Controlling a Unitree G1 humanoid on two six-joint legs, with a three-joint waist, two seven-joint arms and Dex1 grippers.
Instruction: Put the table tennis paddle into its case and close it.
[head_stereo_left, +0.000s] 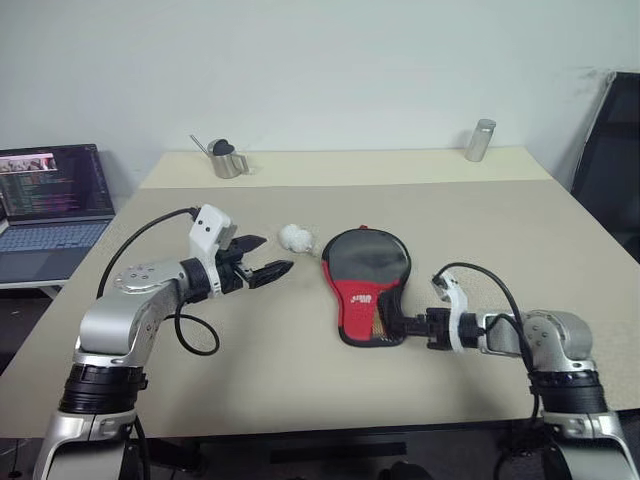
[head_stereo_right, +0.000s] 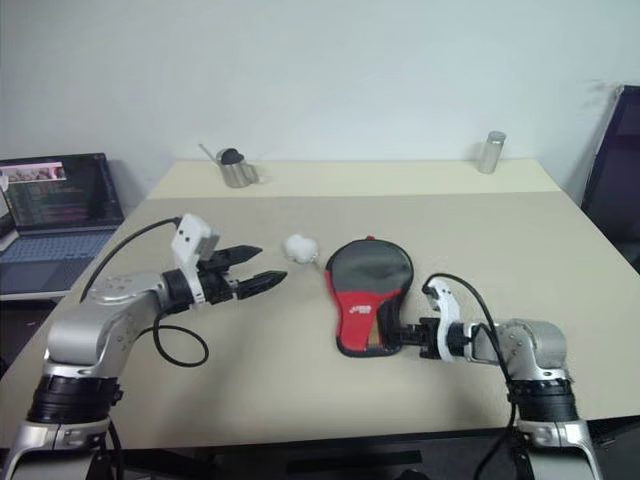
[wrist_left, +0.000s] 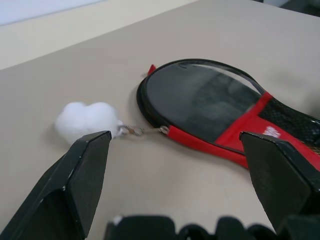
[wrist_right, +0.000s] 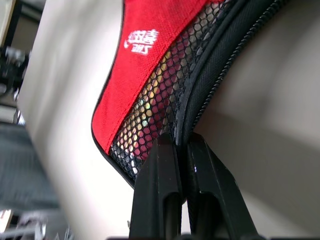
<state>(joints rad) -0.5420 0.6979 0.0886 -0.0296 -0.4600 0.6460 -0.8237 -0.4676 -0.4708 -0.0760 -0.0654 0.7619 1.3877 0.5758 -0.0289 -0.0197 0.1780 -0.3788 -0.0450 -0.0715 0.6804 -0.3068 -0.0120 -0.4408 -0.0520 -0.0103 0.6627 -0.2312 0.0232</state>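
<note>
The case (head_stereo_left: 366, 283) lies flat on the table (head_stereo_left: 480, 230), its narrow red end toward the right tool (head_stereo_left: 392, 324), which is clenched on the zipper rim beside the mesh pocket (wrist_right: 150, 107). The left tool (head_stereo_left: 268, 258) hovers released, near the white pompom (head_stereo_left: 295, 237) clipped to the case's zipper pull.

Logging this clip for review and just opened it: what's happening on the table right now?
A two-armed robot is working on a paddle-shaped case lying flat on the table. Its right gripper is shut on the case's narrow end, pinching the zipper rim beside the mesh pocket. The left gripper hangs open over the table to the case's left, near a white pom-pom clipped to the zipper pull. Whether the paddle is inside cannot be told.
</note>
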